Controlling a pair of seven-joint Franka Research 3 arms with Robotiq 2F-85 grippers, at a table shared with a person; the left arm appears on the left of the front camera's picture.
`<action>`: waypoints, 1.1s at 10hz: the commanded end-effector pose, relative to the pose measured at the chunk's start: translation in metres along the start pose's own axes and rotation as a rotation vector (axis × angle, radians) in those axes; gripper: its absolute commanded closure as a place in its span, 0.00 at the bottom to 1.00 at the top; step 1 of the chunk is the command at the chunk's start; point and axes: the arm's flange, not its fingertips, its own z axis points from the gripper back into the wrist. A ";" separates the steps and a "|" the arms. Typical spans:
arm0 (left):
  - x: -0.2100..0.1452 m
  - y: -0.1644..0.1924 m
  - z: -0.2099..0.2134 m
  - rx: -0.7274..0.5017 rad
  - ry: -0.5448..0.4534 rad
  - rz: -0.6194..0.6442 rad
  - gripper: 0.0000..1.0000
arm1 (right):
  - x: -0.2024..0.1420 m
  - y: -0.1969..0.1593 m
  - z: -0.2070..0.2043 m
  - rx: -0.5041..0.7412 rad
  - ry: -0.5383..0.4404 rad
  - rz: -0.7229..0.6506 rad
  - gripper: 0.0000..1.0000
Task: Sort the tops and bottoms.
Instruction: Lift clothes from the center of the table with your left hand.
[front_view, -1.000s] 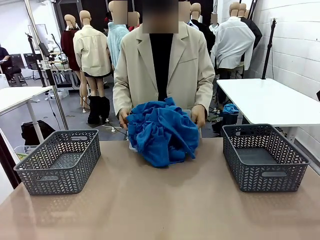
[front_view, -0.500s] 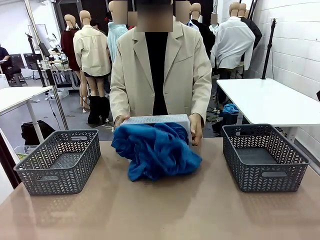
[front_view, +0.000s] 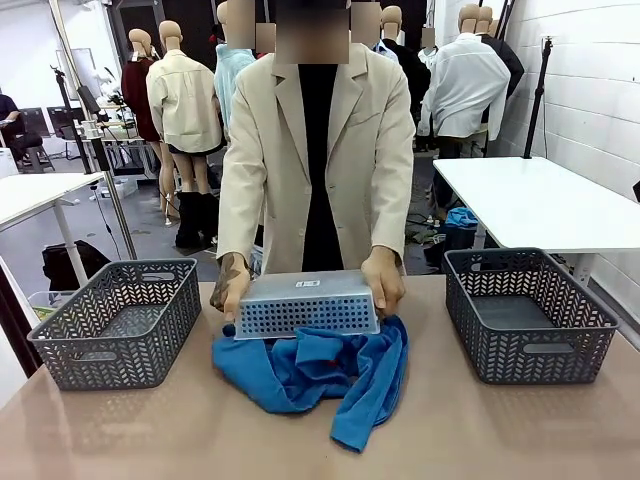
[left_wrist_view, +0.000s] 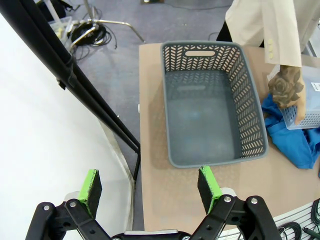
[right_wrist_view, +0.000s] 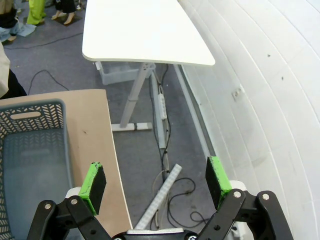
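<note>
Two grey baskets (front_view: 120, 325) on counter (front_view: 150, 430); blue tops (front_view: 300, 375) heaped between, under person's white bin (front_view: 305, 305). Our jaws both wide apart, hold nothing. Sorting not begun, we think; next, pinch one top.

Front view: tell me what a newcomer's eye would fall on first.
The bright blue heap of tops in the middle of the table catches the eye first. Behind it, the person on the far side holds a pale perforated bin in both hands, low against the heap. The left grey basket and the right grey basket stand on either side.
</note>
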 end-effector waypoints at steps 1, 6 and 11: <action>-0.001 0.002 0.000 0.004 0.001 -0.002 0.00 | 0.000 0.001 0.000 -0.004 0.001 0.018 0.00; -0.001 0.002 0.000 0.004 0.001 -0.002 0.00 | 0.000 0.001 0.000 -0.004 0.001 0.018 0.00; -0.001 0.002 0.000 0.004 0.001 -0.002 0.00 | 0.000 0.001 0.000 -0.004 0.001 0.018 0.00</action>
